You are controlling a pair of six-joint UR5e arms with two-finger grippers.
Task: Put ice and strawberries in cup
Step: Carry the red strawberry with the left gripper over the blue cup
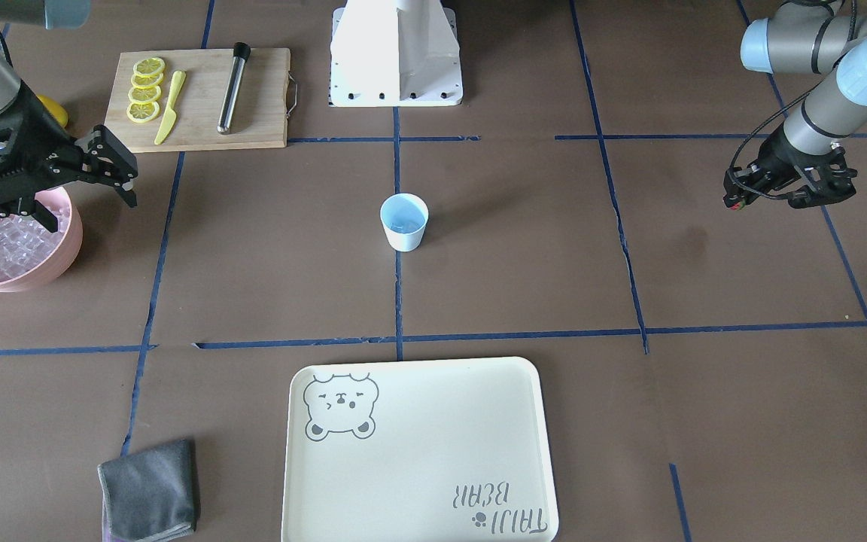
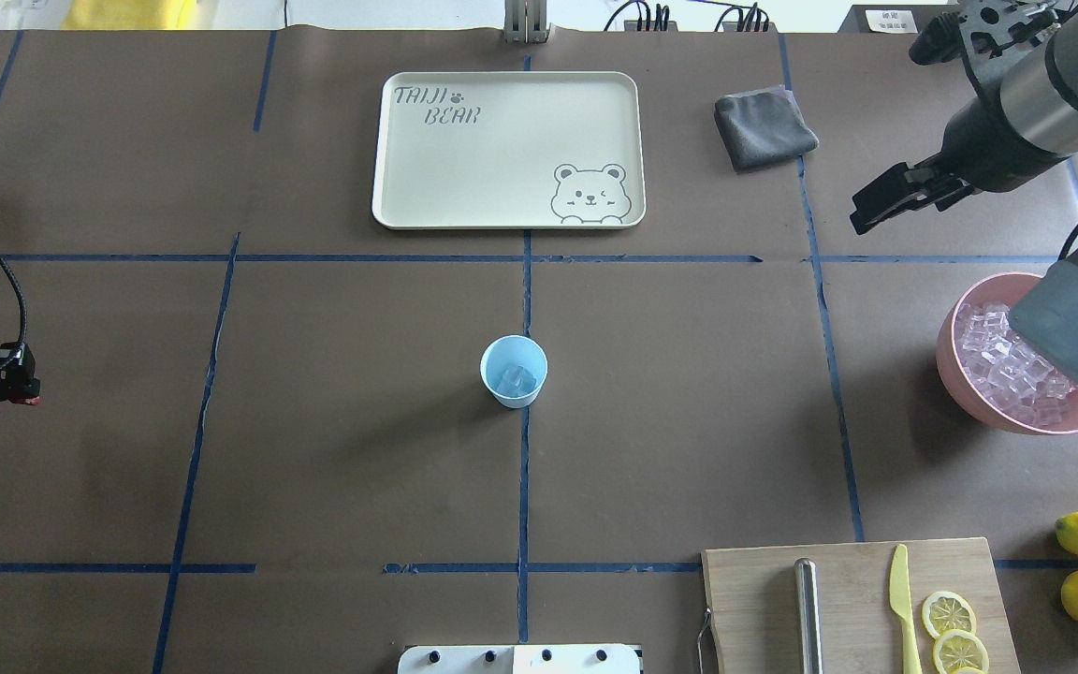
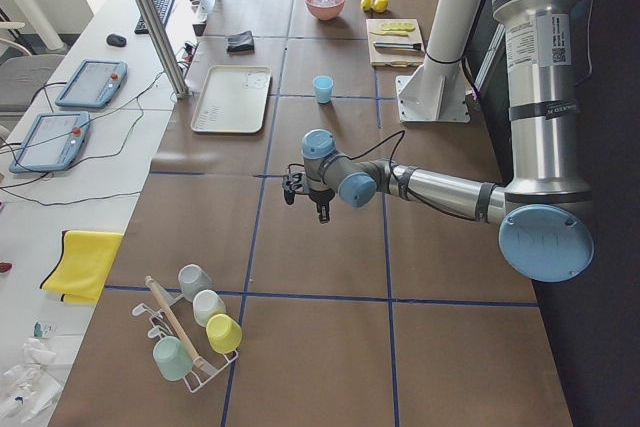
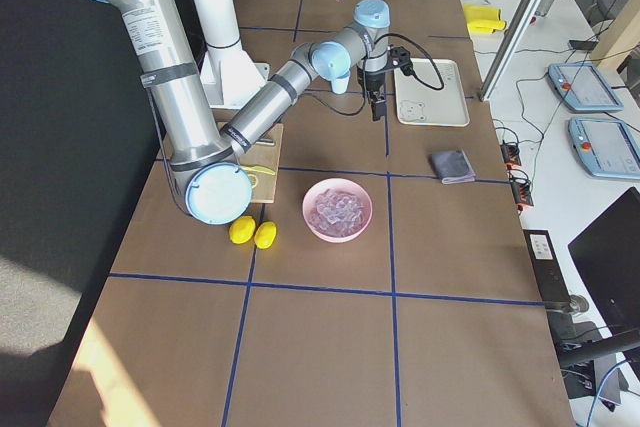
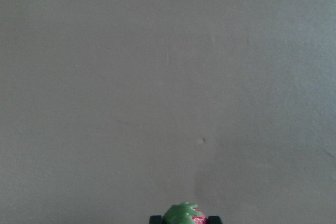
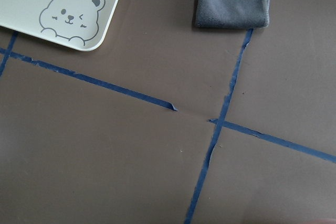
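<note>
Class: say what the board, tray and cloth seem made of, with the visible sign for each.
Board: likely wood or bamboo, matte; tan with visible grain. Tray: probably plastic or melamine; smooth cream surface, moulded rim, printed bear. Cloth: soft grey fabric, perhaps microfibre; folded, matte, limp edges.

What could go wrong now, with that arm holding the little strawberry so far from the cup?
1. The left tool seems to pinch the strawberry only at its tips, so it might slip out on the way across.
2. The cup is small and already holds ice; a drop slightly off centre could miss it or bounce out.
</note>
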